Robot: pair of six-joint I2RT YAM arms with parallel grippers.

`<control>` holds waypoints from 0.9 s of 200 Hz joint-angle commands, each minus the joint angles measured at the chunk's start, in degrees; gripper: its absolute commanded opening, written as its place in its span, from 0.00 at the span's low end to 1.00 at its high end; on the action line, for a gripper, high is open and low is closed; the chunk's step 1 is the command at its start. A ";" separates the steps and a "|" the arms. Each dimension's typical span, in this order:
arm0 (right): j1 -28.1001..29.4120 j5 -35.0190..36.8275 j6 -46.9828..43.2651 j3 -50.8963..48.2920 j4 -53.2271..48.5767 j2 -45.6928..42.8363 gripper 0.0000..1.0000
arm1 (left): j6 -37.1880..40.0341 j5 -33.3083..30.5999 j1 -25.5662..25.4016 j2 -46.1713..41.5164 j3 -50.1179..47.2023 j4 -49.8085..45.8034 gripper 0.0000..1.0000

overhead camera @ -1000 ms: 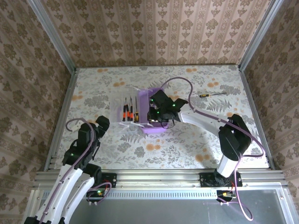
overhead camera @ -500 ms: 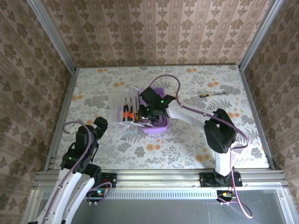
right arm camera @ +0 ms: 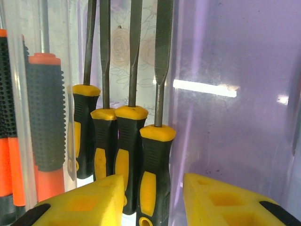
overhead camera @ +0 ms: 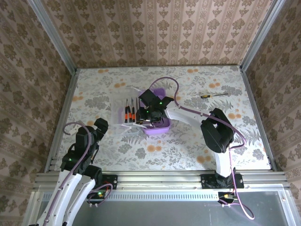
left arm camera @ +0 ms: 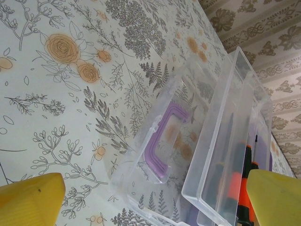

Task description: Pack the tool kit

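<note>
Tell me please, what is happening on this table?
The right gripper is down in the purple tool case, its jaws apart around the handle of a yellow-handled screwdriver lying beside three others. The left gripper hovers open near the case's clear half. One loose screwdriver lies on the table, not yet packed.

"What's the case [left arm camera: 207,155] made of?"

"Clear plastic, smooth and glossy, with an opaque purple plastic latch [left arm camera: 162,141]."

"And the screwdrivers [right arm camera: 153,174]?"

"Dull grey metal shafts [right arm camera: 162,61], with black and yellow plastic handles that look matt. The orange-and-black handle [right arm camera: 44,122] is ribbed and rough-looking."

"The purple wall [right arm camera: 235,117]?"

"Translucent plastic, shiny, catching glare."
</note>
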 commanded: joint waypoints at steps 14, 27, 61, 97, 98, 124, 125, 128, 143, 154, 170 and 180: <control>-0.58 2.53 -0.63 1.09 -3.20 -5.75 0.40 | 0.74 1.71 0.68 2.16 1.28 2.19 1.00; -1.62 3.26 -1.06 0.84 -3.24 -8.33 0.40 | 0.83 1.98 0.77 2.80 1.19 2.92 1.00; -7.31 5.50 -3.33 -2.70 -5.13 -14.06 0.43 | 2.73 4.65 1.06 4.32 0.62 6.68 1.00; -20.19 8.58 -5.93 -7.81 -7.91 -15.47 0.49 | 11.28 21.13 0.66 11.72 2.11 22.27 1.00; -21.12 8.82 -6.00 -7.93 -8.14 -15.26 0.50 | 11.42 21.58 0.58 12.01 2.26 22.50 1.00; -30.66 13.77 -5.43 -7.82 -8.00 -10.80 0.59 | 16.03 24.00 -4.37 19.69 7.57 23.57 1.00; -30.95 13.91 -5.38 -7.67 -7.86 -10.50 0.59 | 16.12 23.85 -4.66 19.95 7.81 23.50 1.00; -31.82 14.30 -5.15 -7.17 -7.61 -9.52 0.60 | 16.44 23.38 -5.35 20.68 8.41 23.44 1.00; -35.80 15.37 -4.02 -1.72 -9.63 -3.99 0.62 | 18.68 22.90 -9.35 24.12 11.18 24.90 1.00; -37.51 16.48 -3.79 3.55 -12.40 0.22 0.64 | 20.21 23.44 -10.74 26.06 13.47 25.02 1.00; -39.15 18.13 -3.03 10.85 -16.27 6.28 0.68 | 22.87 24.56 -11.90 27.38 16.08 24.12 1.00; -39.95 18.93 -2.51 15.36 -19.16 10.05 0.68 | 23.82 24.53 -12.47 27.25 16.58 23.50 1.00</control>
